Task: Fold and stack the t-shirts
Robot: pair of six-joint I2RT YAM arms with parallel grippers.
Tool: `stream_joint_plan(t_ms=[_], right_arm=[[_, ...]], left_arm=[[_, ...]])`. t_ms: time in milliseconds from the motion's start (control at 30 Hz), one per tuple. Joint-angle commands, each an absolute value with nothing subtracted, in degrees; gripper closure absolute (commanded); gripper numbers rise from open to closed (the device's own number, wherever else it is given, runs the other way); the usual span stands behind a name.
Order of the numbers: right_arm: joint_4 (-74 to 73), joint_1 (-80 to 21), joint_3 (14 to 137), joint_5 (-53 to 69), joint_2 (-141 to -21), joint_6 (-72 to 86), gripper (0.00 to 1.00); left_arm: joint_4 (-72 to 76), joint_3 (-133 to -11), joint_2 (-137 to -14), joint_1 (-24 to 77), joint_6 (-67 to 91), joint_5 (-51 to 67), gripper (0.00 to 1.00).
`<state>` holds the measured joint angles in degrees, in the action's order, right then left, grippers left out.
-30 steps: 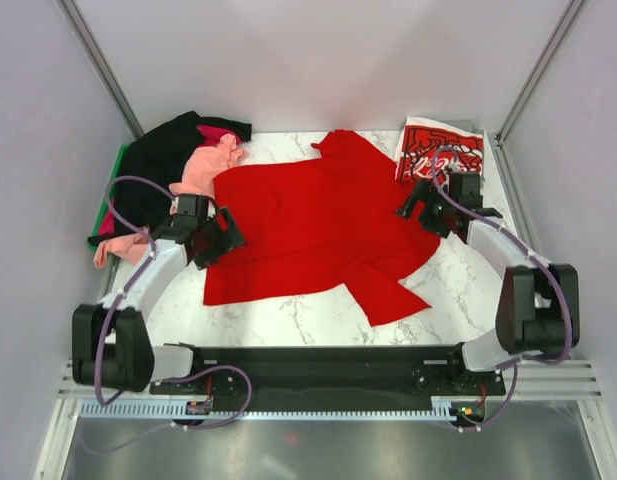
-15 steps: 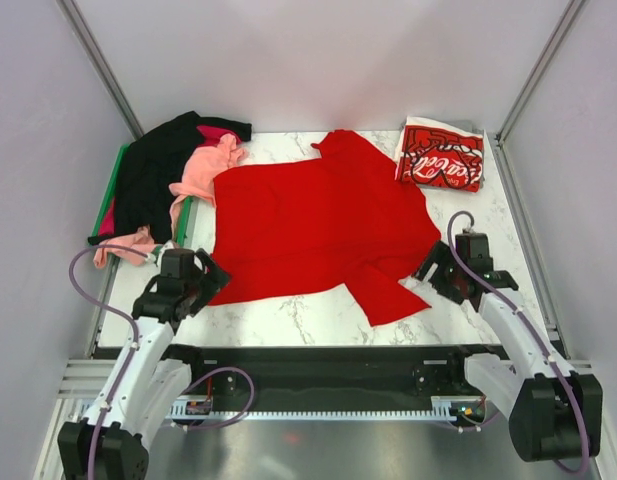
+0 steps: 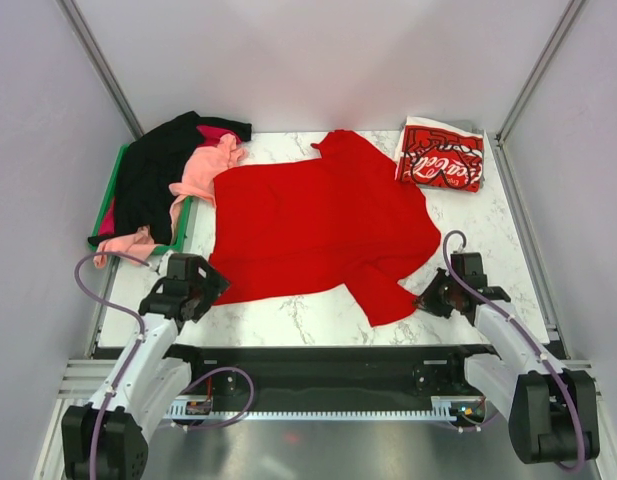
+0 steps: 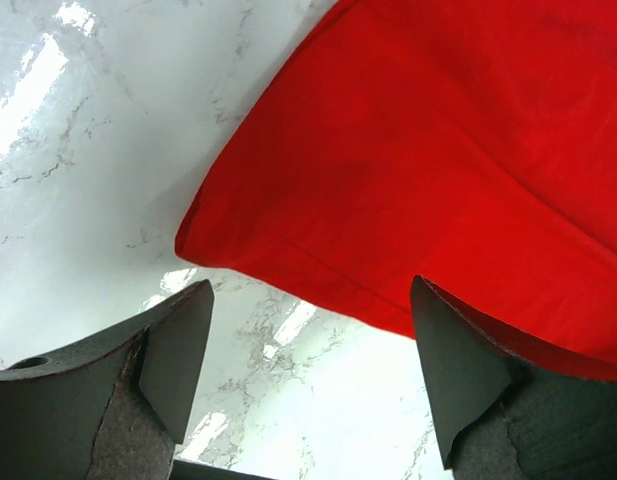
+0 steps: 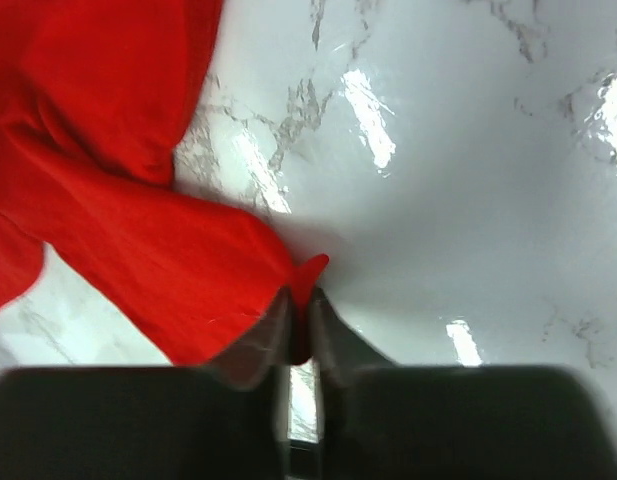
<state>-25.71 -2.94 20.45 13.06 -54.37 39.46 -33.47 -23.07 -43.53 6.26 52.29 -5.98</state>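
Filling the tray (image 3: pixel 182 232) are shirts (image 3: pixel 156 178); right tool (image 5: pixel 299 302) clamps red shirt (image 3: pixel 318 220), left tool (image 4: pixel 310 302) gapes.

I'm looking down from overhead while both wrist cameras are skimming the surface (image 3: pixel 288 315), sharing the red t-shirt (image 3: pixel 318 220)'s near edge.

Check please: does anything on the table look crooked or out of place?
The plain red t-shirt lies skewed, not square to the table edge, and its near sleeve is bunched. The black and pink shirts sprawl unfolded over the green tray.
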Motion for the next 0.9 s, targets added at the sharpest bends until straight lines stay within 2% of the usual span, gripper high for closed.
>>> stream_joint_plan(t_ms=[0, 33, 100, 233, 400, 500, 633, 767, 867], right_arm=[[-25.9, -2.9, 20.6, 15.2, -52.1, 40.5, 0.95], [-28.5, -2.9, 21.3, 14.6, -51.1, 40.4, 1.00], [-32.8, -2.9, 25.6, 12.6, -46.8, 40.2, 1.00], [-52.4, -2.9, 39.2, 4.3, -38.2, 38.8, 1.00], [-64.4, -2.9, 43.5, 7.1, -31.0, 41.6, 1.00], [-64.5, -2.8, 42.2, 9.1, -27.8, 42.4, 1.00], [-63.5, -2.9, 41.0, 9.8, -29.5, 41.7, 1.00], [-61.3, -2.9, 39.7, 10.4, -29.6, 40.9, 1.00], [-60.4, -2.8, 39.0, 10.6, -30.1, 40.6, 1.00]], left_arm=[[-29.3, -22.5, -44.6, 5.9, 54.2, -7.7, 0.14], [-29.1, -22.8, -45.0, 5.8, 54.0, -7.7, 0.15], [-29.0, -23.3, -45.8, 5.8, 53.3, -8.3, 0.17], [-29.4, -24.3, -45.8, 5.6, 52.3, -9.2, 0.21], [-28.7, -24.4, -48.8, 5.4, 52.6, -9.8, 0.23], [-28.2, -24.7, -51.1, 5.4, 52.0, -8.0, 0.28], [-29.0, -23.9, -50.2, 6.0, 50.6, -3.3, 0.34], [-33.1, -24.1, -47.3, 8.5, 51.1, -6.6, 0.34], [-35.7, -25.2, -50.0, 12.4, 53.5, -9.4, 0.34]])
